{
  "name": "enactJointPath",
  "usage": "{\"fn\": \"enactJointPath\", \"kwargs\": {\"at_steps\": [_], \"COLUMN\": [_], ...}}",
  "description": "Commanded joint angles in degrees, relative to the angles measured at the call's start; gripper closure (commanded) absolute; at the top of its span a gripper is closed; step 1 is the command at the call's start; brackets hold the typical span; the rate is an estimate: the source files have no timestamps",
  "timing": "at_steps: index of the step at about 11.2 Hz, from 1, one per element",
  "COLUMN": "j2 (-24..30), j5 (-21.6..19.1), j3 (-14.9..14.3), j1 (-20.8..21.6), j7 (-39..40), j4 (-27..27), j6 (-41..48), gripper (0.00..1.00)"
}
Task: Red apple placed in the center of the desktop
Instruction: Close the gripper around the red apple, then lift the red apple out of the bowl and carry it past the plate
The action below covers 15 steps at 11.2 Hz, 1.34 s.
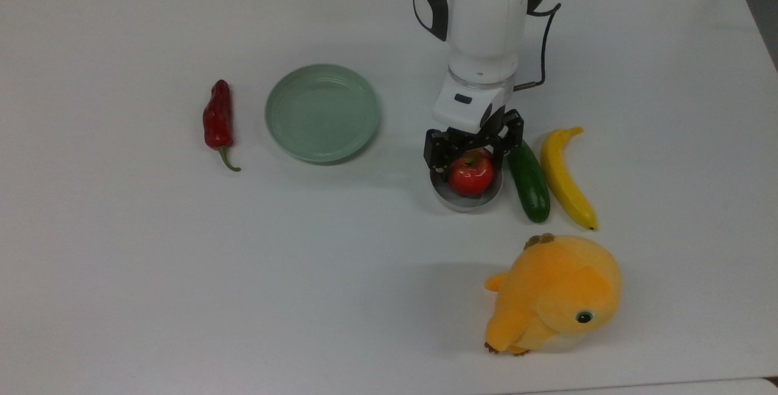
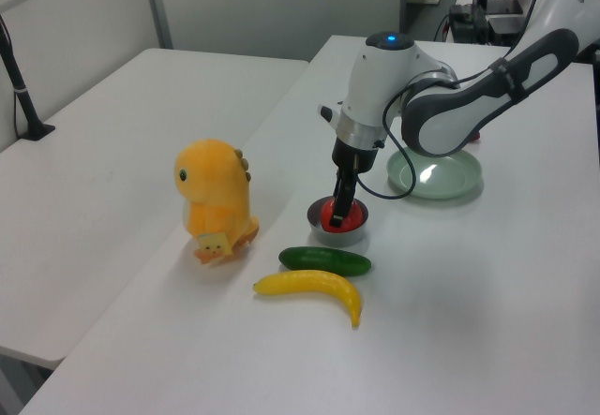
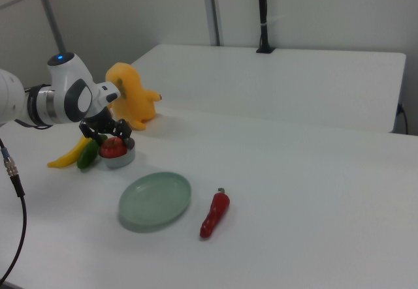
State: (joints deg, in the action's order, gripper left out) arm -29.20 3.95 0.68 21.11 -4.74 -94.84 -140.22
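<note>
The red apple [image 1: 471, 176] [image 2: 336, 218] [image 3: 112, 148] sits in a small metal bowl [image 1: 465, 203] [image 2: 339, 238] [image 3: 121, 161] on the white desktop [image 1: 304, 261], right of centre in the top view. My gripper [image 1: 469, 159] [image 2: 343, 211] [image 3: 108, 135] is low over the bowl and open. Its black fingers stand on either side of the apple's upper half, with small gaps showing in the top view. The far side of the apple is hidden by the gripper body.
A green cucumber [image 1: 529, 183] lies just beside the bowl on the top view's right, then a banana [image 1: 565, 176]. A yellow plush toy [image 1: 556, 295] sits nearer the front edge. A green plate [image 1: 322, 112] and a red chili pepper [image 1: 217, 120] lie on the top view's left.
</note>
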Motion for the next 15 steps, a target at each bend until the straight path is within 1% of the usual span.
{"fn": "enactJointPath", "kwargs": {"at_steps": [1,2,3,4,7,9,13,15], "j2": [-0.1,0.1,0.2,0.2,1.2,3.1,9.3,13.5], "j5": [1.5,1.5,1.5,1.5,1.3,0.8,0.2,0.0], "j3": [0.3,0.4,0.4,0.4,0.4,0.4,0.0,-0.6], "j1": [0.0,0.0,0.0,0.0,0.0,-0.1,-0.5,-0.9], "j7": [-0.8,-1.1,-1.2,-1.2,-1.4,-1.4,-1.5,-1.5], "j4": [-0.5,-0.5,-0.5,-0.5,-0.4,0.1,0.2,0.2], "j6": [-0.3,0.0,0.0,0.0,0.2,3.4,10.3,16.6], "gripper": [0.38,0.62,0.82,0.91,0.91,0.91,0.91,0.93]}}
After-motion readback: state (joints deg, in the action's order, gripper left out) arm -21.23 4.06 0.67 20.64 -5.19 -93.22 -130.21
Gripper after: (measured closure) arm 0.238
